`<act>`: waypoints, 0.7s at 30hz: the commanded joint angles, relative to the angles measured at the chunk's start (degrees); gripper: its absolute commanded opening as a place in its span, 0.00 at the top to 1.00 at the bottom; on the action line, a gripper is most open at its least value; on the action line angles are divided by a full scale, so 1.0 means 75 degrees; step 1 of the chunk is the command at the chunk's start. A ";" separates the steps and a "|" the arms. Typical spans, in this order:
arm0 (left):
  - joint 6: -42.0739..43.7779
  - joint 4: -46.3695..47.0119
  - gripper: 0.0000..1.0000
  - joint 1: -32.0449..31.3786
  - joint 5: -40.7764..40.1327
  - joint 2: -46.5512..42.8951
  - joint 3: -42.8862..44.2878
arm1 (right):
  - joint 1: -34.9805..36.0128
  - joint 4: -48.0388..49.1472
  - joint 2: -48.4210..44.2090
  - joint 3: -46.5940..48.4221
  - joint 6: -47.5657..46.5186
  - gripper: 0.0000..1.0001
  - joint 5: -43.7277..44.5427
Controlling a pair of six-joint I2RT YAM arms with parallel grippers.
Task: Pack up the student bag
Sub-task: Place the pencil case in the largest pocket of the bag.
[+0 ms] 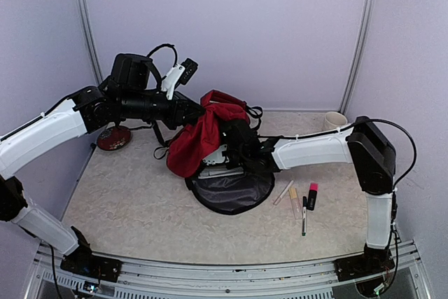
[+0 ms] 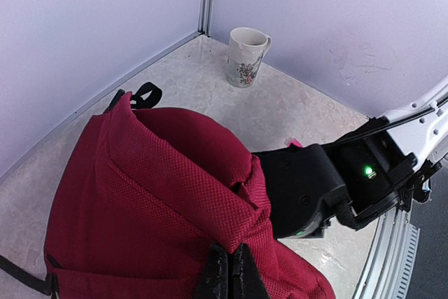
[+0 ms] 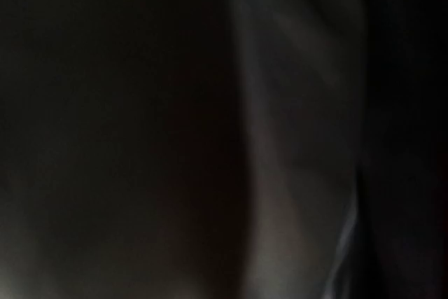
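The student bag (image 1: 198, 139), dark red fabric, is held up in the middle of the table. My left gripper (image 1: 204, 111) is shut on a fold of its upper edge; the left wrist view shows the black fingertips (image 2: 218, 271) pinching the red cloth of the bag (image 2: 154, 187). My right arm (image 1: 308, 150) reaches in from the right, and its black wrist (image 2: 301, 187) goes into the bag's opening. The right gripper itself is hidden inside the bag. The right wrist view is almost wholly dark, so what the jaws touch does not show.
The bag's opened panel lies on the table, its dark lining showing. Several pens and highlighters (image 1: 302, 201) lie to the right of it. A white mug (image 1: 335, 120) (image 2: 246, 56) stands at the back right, a red round object (image 1: 113, 137) at the left.
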 commanded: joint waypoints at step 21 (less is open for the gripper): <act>-0.0909 0.0863 1.00 0.0474 -0.0029 0.0095 0.0132 | 0.1370 0.0632 -0.1634 -0.1518 0.3015 0.00 0.0729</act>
